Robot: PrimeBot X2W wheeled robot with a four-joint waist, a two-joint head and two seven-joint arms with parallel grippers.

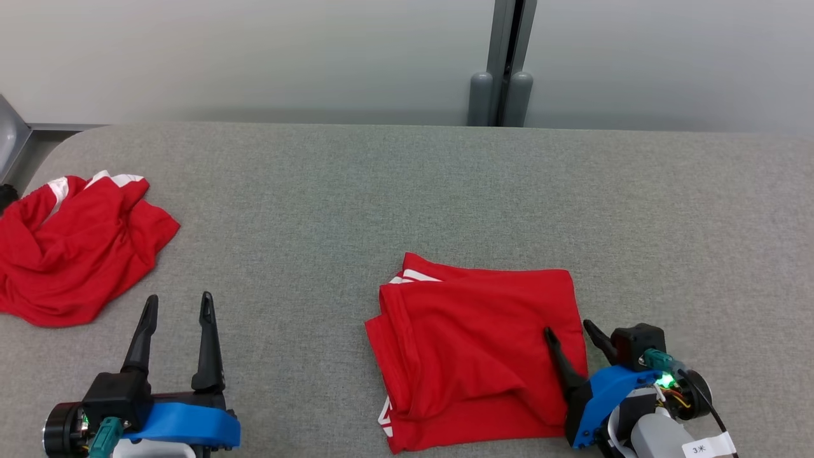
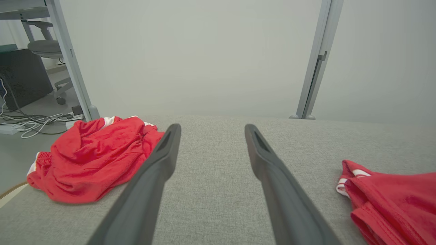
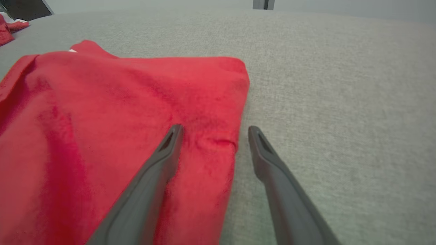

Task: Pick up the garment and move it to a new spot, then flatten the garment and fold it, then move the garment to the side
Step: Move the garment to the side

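A red garment with white trim lies folded into a rough rectangle on the grey table, right of centre; it also shows as the folded garment and the folded garment. My right gripper stands open astride its right edge, one finger over the cloth and the other over bare table, seen close as the right gripper. My left gripper is open near the front left with nothing between its fingers, over bare table as the left gripper.
A second red garment with white trim lies crumpled at the table's left edge, also seen as the crumpled heap. A grey post stands behind the table's far edge. Off the left side are a chair and floor cables.
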